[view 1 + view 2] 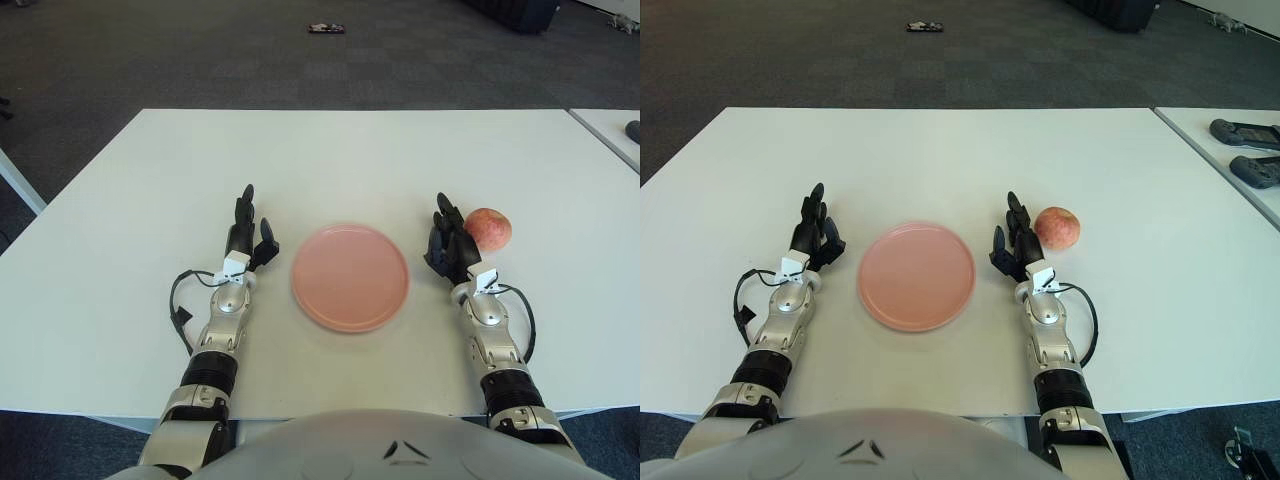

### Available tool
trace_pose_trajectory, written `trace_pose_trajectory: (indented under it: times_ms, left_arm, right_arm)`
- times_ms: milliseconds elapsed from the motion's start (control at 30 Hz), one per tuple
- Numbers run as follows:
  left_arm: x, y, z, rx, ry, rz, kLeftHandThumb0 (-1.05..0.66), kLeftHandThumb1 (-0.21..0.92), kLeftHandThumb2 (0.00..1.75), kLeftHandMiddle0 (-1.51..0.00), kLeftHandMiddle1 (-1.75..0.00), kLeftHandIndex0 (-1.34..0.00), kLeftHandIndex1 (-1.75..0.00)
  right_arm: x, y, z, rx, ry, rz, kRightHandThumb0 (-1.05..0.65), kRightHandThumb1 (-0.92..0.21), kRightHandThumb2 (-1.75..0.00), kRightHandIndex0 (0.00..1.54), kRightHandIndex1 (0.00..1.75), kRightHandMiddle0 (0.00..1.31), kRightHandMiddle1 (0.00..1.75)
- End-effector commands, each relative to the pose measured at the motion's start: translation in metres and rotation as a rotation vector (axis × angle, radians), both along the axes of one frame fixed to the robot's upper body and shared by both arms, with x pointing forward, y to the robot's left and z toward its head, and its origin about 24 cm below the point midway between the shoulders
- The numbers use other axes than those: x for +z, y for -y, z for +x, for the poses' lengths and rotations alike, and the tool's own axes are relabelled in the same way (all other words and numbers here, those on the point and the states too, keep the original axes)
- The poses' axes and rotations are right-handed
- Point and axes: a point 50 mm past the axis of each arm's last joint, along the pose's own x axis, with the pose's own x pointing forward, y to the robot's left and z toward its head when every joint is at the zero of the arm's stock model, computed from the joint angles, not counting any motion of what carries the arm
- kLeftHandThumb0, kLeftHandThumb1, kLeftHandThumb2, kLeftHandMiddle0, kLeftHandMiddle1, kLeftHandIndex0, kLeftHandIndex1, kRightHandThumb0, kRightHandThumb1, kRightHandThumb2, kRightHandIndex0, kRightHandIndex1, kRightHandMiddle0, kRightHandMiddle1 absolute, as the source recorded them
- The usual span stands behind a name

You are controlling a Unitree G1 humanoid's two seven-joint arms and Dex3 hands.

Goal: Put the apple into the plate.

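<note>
**Apple waiting, plate bare**

While nothing is yet grasped, the left hand (pixel 245 232) lies left of the pink plate (pixel 350 277), fingers stretched out and holding nothing. Right of the plate, the right hand (pixel 452 246) has its fingers extended and loose, empty too. Just beyond it, further right of the plate, sits the apple (pixel 487 229) on the white table (pixel 320 150). By my reading, the grasp, carry and drop all remain.

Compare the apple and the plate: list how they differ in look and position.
The apple is round and red-yellow blotched; the plate is flat and plain pink. The plate looks much wider than the apple. The plate lies between the open left hand and right hand; the apple sits just right of the right hand, outside the plate. Both rest on the white table, and neither is held.
</note>
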Motion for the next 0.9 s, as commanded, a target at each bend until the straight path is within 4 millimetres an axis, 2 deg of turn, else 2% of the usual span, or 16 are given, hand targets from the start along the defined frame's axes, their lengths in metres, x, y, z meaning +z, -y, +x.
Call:
trace_pose_trajectory:
  times_ms: [0, 233, 300, 500, 600, 733, 867]
  left_arm:
    - [-0.003, 0.0, 0.0, 0.003, -0.024, 0.008, -0.82, 0.92, 1.04, -0.15, -0.01, 0.0, -0.32]
    - [-0.003, 0.0, 0.0, -0.001, -0.025, 0.007, -0.82, 0.92, 1.04, -0.15, 0.0, 0.0, -0.31]
    - [-0.003, 0.0, 0.001, -0.002, -0.027, 0.005, -0.82, 0.92, 1.04, -0.14, 0.0, 0.0, -0.3]
    - [-0.003, 0.002, 0.003, 0.0, -0.029, 0.007, -0.81, 0.92, 1.05, -0.13, 0.0, 0.0, -0.28]
    - [-0.004, 0.003, 0.004, -0.004, -0.03, 0.01, -0.81, 0.92, 1.05, -0.14, -0.01, 0.0, -0.29]
    - [-0.004, 0.005, 0.005, -0.007, -0.028, 0.008, -0.81, 0.92, 1.04, -0.15, -0.01, 0.0, -0.31]
    - [-0.005, 0.007, 0.005, -0.006, -0.029, 0.005, -0.81, 0.92, 1.04, -0.15, -0.01, 0.0, -0.32]
  right_arm:
    - [-0.019, 0.002, -0.01, -0.005, -0.102, -0.001, -0.79, -0.92, -0.9, 0.09, 0.01, 0.0, 0.0]
    - [-0.004, 0.005, -0.009, -0.001, -0.029, 0.012, -0.76, -0.92, -0.88, 0.1, 0.01, 0.02, 0.01]
    - [0.025, 0.012, -0.007, 0.005, 0.07, 0.004, -0.75, -0.92, -0.87, 0.1, 0.01, 0.02, 0.02]
    - [0.064, 0.015, -0.005, 0.015, 0.25, -0.013, -0.74, -0.92, -0.85, 0.11, 0.01, 0.03, 0.04]
    - [0.09, 0.015, -0.002, 0.012, 0.378, -0.053, -0.77, -0.92, -0.83, 0.1, 0.01, 0.03, 0.04]
    - [0.108, 0.018, 0.001, 0.002, 0.479, -0.137, -0.82, -0.92, -0.84, 0.1, 0.01, 0.02, 0.06]
    - [0.124, 0.017, 0.005, -0.01, 0.56, -0.253, -0.88, -0.92, -0.83, 0.12, 0.01, 0.0, 0.15]
